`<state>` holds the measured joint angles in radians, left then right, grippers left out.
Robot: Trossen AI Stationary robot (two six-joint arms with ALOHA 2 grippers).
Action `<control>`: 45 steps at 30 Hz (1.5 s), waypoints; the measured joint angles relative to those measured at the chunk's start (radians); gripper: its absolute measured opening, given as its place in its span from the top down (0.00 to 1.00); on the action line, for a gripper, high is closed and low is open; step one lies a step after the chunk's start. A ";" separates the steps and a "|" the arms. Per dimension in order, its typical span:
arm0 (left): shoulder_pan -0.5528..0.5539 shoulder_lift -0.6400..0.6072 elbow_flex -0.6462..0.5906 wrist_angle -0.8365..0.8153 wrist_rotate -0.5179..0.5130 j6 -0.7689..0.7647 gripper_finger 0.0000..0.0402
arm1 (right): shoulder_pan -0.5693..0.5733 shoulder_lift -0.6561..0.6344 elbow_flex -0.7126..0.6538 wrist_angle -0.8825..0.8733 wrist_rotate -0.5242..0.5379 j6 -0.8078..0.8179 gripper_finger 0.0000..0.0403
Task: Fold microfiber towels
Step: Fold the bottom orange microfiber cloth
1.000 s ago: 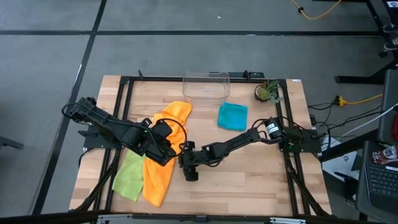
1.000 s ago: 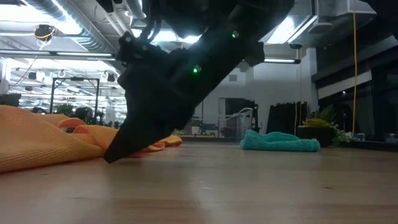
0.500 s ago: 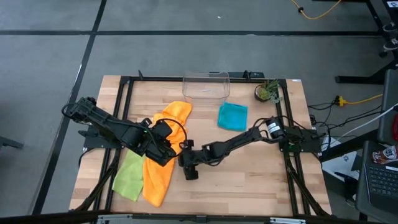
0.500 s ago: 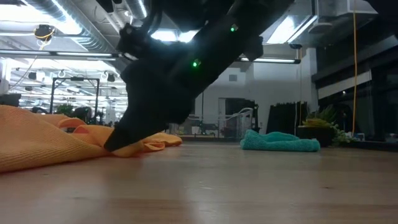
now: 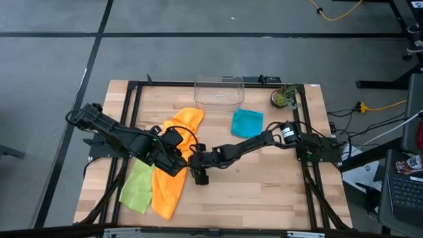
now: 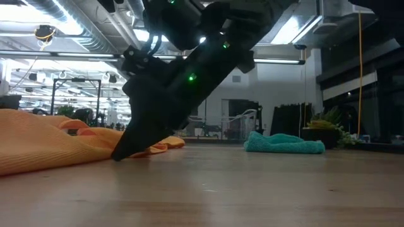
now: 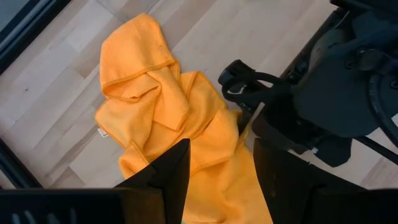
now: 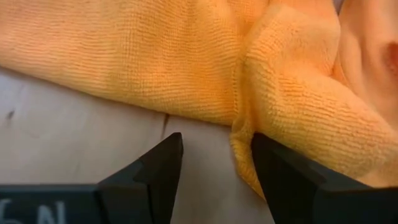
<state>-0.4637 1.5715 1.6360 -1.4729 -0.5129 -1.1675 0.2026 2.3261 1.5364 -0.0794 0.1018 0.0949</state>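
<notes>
Lime green towel [image 5: 137, 188]: near left of desk [image 5: 264, 192], flat, touching the orange towel beside it.

Orange towel [image 5: 173, 165]: long crumpled strip running from the near left toward the middle of the desk; folds bunched at the far end, near the bin. One or two orange cloths, cannot tell.

Left tool [image 5: 177, 158]: over the middle of the orange towel, pointing down at it. Fingers [image 7: 171, 171] apart, nothing between them; orange cloth directly below in the left wrist view.

Right tool [image 5: 196, 165]: just beside the left tool, at the right edge of the orange towel. Fingers [image 8: 152, 171] apart, gap moderately wide, tips low at the desk surface with the towel's edge and a folded corner just ahead of them. No cloth gripped. In the low view, dark tool body slanted down to the desk, tip at the orange cloth's edge [image 6: 136, 151].

Teal towel [image 5: 247, 123]: folded to a small square, right of centre, well apart from both tools.

Clear bin [image 5: 219, 92]: far middle edge of desk.

Small potted plant [image 5: 285, 98]: far right corner.
</notes>
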 joint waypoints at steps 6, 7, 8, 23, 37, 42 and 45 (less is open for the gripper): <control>0.000 0.000 0.000 0.000 0.000 0.000 0.58 | 0.007 -0.007 -0.001 -0.040 0.006 0.105 0.55; 0.000 0.000 0.000 0.000 0.000 0.000 0.58 | 0.007 -0.007 -0.001 -0.045 0.006 0.128 0.57; 0.000 0.000 0.000 0.000 0.000 0.000 0.58 | 0.007 -0.007 -0.001 -0.052 0.006 0.148 0.60; -0.001 0.000 0.000 0.000 -0.001 0.027 0.58 | -0.004 -0.051 -0.008 -0.183 -0.419 0.337 0.99; -0.043 0.000 0.000 0.201 0.008 0.191 0.58 | 0.072 -0.402 -0.014 -0.680 -0.137 0.302 1.00; -0.046 0.000 0.000 0.312 0.008 0.243 0.58 | 0.119 -0.450 -0.013 -0.746 -0.108 0.398 1.00; -0.045 0.016 0.000 0.338 0.005 0.265 0.58 | 0.158 -0.458 -0.011 -0.769 -0.110 0.455 1.00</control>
<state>-0.5083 1.5873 1.6356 -1.1352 -0.5083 -0.9026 0.3605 1.8685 1.5249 -0.8483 -0.0080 0.5499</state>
